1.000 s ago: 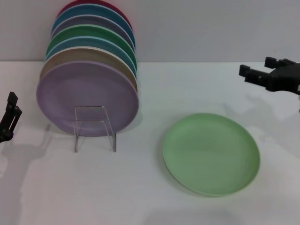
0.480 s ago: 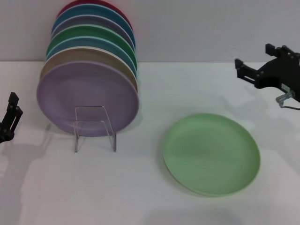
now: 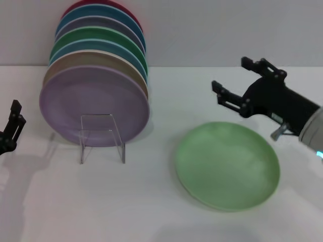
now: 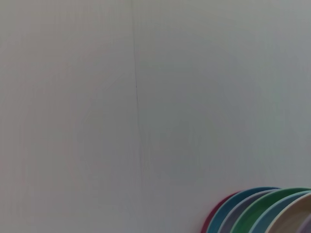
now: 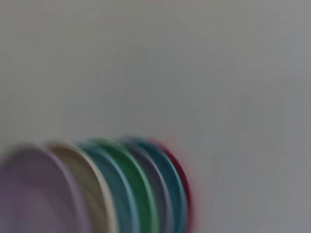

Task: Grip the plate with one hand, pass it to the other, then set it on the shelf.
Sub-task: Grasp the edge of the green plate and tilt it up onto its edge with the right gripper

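Observation:
The light mint-green plate (image 3: pixel 227 165) lies flat on the white table, right of centre in the head view. My right gripper (image 3: pixel 231 80) hovers open above the table just behind the plate's far edge, its fingers pointing left and holding nothing. The shelf (image 3: pixel 101 136), a small metal wire rack, stands left of centre with a row of upright plates behind its front frame. My left gripper (image 3: pixel 12 126) sits low at the far left edge, away from the plate.
The shelf holds several upright plates: a lavender one (image 3: pixel 94 105) in front, then tan, teal, dark green (image 3: pixel 108 39), grey-blue, blue and red. Their rims also show in the left wrist view (image 4: pixel 262 211) and right wrist view (image 5: pixel 97 189). A grey wall (image 3: pixel 212 30) backs the table.
My right arm has swung in from the right edge toward the centre, now just behind the mint plate. The left gripper has barely moved. The plate has stayed put.

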`<state>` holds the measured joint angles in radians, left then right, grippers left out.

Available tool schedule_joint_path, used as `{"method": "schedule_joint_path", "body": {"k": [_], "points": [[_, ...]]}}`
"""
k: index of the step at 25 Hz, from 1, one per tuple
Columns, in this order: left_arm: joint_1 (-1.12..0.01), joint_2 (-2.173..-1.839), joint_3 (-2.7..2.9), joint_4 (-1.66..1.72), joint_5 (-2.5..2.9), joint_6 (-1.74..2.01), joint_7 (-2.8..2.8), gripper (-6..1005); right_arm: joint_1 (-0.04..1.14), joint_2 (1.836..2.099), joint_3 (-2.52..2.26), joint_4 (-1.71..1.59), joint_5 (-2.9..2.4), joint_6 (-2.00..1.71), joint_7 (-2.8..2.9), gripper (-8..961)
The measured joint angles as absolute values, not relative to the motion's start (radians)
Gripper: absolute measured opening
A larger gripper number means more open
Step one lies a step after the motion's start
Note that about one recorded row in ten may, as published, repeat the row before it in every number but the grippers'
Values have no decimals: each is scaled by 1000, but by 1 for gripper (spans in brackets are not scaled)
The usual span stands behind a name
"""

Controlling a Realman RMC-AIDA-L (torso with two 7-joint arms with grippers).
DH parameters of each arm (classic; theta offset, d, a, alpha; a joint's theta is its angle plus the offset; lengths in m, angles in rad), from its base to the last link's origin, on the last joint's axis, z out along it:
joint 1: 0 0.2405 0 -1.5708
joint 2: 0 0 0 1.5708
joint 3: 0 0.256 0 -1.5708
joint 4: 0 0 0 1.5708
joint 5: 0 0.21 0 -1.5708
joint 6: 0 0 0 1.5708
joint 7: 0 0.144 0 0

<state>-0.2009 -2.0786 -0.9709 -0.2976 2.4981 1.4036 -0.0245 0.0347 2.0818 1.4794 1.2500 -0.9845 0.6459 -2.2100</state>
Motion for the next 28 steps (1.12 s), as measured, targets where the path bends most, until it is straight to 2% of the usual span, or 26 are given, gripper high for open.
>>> {"method": "schedule_joint_path", "body": {"k": [1,4,9,11,12,14,15,16,17,19,23,24,28], "points": [[-201,-2079,-971,-298,2500,1403,-24,777,62,2082,1487,1117,-769,800,-2392,829],[-201,-2079,-971,-298,2500,1403,-24,776,110,2079,1522,978,-600,942,-2520,829],[-200,-2079,-971,-298,2502,1403,-24,774,129,2070,1592,996,-635,902,-2389,828],[-200,-2078,-971,-298,2502,1403,-24,774,128,2054,1670,1129,-863,821,-2051,828],[-200,-2078,-971,-298,2502,1403,-24,773,128,2054,1670,1129,-863,821,-2051,828],[-203,-2078,-971,-298,2502,1403,-25,773,165,2042,1770,1261,-1285,822,-1550,828],[-203,-2078,-971,-298,2502,1403,-25,772,165,2042,1770,1261,-1285,822,-1550,828],[-203,-2078,-971,-298,2502,1403,-25,772,212,2036,1842,1310,-1558,889,-1241,828],[-207,-2078,-971,-298,2502,1402,-25,772,212,2036,1842,1310,-1558,889,-1241,828],[-209,-2079,-971,-298,2503,1400,-25,771,306,2024,1935,1332,-1860,1070,-860,828],[-212,-2078,-971,-298,2504,1393,-25,769,394,2016,1989,1342,-2076,1219,-668,828],[-213,-2078,-971,-298,2504,1392,-24,769,449,2005,1997,1351,-2205,1305,-593,827],[-214,-2079,-971,-298,2504,1391,-25,768,509,1991,2007,1368,-2330,1409,-522,827]]}}
